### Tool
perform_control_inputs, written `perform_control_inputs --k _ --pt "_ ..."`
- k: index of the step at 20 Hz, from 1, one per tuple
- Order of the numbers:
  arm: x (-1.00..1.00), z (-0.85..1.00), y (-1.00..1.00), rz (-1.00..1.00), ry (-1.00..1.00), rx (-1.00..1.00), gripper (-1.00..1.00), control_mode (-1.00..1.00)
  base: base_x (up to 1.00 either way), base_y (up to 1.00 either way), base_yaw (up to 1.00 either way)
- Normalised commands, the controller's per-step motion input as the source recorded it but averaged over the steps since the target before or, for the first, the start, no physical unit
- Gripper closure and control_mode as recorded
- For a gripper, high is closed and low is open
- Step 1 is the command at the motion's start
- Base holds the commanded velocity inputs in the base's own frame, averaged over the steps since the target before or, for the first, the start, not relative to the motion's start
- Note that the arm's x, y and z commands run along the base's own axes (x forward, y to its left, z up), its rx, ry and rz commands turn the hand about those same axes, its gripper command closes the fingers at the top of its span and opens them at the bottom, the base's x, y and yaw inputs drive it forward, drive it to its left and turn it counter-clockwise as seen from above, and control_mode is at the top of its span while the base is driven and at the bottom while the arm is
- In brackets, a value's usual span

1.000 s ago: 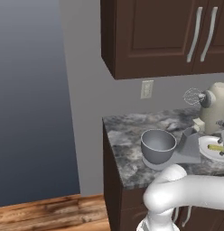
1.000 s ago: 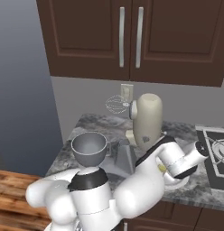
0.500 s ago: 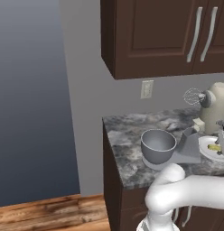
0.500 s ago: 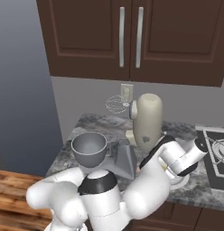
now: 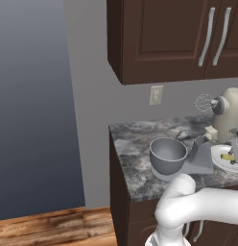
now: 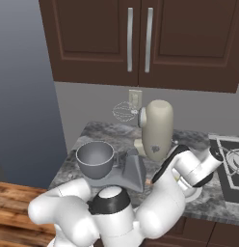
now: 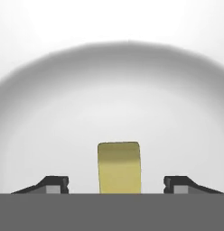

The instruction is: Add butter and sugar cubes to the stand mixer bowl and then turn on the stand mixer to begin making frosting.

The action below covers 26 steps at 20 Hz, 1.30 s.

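Poised over the butter [image 7: 119,167], jaws open and straddling it.
Lying on the white plate [image 5: 221,157] on the bench [image 5: 135,158], right of the stand mixer [image 6: 157,129]. Best to close squarely on the block's long sides, centred, then lift straight before swinging to the stand mixer bowl [image 5: 167,154].

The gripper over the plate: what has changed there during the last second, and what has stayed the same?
The gripper has come lower onto the white plate and now straddles the butter, its fingers on either side with gaps, not yet gripping. The butter stays on the plate. The metal bowl and mixer have not moved.
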Motion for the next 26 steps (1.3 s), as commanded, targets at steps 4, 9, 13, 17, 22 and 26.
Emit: perform_control_inputs --k 4,9,13,17,22,26 --pt "0.0 -0.08 0.0 0.0 0.0 0.0 1.0 -1.0 0.0 0.0 0.0" --pt "-0.25 -0.06 0.0 -0.01 -0.01 0.0 1.0 -1.0 0.0 0.0 0.0" --pt "-0.5 0.01 0.0 -0.11 -0.12 0.0 1.0 -1.0 0.0 0.0 0.0" --pt "-0.62 0.25 0.03 -0.08 -0.2 0.0 1.0 -1.0 0.0 0.0 0.0" --pt "-0.62 0.43 0.36 -0.01 -0.22 -0.03 1.0 -1.0 0.0 0.0 0.0" --pt "-0.51 0.43 0.59 0.01 -0.19 -0.06 1.0 -1.0 0.0 0.0 0.0"
